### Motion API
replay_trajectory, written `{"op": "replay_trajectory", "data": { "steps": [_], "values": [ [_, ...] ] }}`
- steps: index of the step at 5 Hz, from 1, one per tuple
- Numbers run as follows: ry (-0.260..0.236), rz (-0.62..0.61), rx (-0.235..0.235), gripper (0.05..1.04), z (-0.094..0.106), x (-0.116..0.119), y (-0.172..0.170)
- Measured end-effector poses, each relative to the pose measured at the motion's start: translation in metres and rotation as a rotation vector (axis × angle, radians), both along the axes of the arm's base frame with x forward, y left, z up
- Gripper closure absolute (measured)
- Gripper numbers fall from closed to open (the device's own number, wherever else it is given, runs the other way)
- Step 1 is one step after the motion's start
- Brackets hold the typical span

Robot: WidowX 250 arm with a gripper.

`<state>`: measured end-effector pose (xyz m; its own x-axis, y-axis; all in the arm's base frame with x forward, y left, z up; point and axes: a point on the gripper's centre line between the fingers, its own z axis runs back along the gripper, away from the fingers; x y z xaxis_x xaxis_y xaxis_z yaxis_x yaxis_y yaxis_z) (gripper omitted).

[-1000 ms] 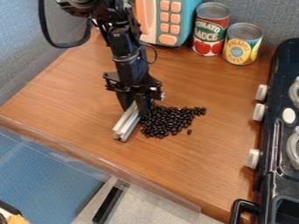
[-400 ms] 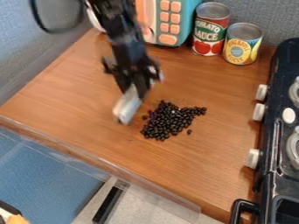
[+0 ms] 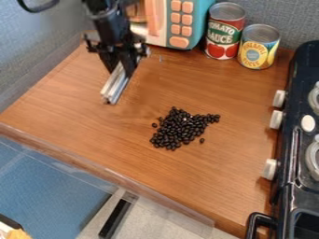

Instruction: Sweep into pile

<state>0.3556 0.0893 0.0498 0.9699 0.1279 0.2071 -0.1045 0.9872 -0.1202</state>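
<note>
Black beans [image 3: 177, 130] lie in one irregular pile near the middle of the tabletop [image 3: 205, 186], with a single bean [image 3: 154, 125] just outside it at 9 o'clock and another [image 3: 202, 140] at 4 o'clock. Gripper [image 3: 123, 66] is at 11 o'clock from the pile, well apart from it, closed on a silvery bar [image 3: 114, 87]. Two cans stand side by side at 1 o'clock; a toy stove [image 3: 283, 154] occupies 3 o'clock.

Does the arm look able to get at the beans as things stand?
Likely yes: the pincer grips the bar up and left of the beans in the view, and nothing stands between bar and beans.
</note>
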Motion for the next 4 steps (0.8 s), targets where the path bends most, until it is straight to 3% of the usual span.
{"op": "replay_trajectory", "data": {
  "steps": [1, 2, 3, 4],
  "values": [
    [0.025, 0.002, 0.022, 0.716, -0.012, 0.013, 0.009],
    [0.062, -0.013, 0.012, 0.673, -0.028, 0.018, 0.01],
    [0.085, -0.045, 0.021, 0.37, -0.025, 0.016, 0.01],
    [0.07, -0.095, 0.01, 0.106, -0.015, 0.017, 0.002]
  ]
}}
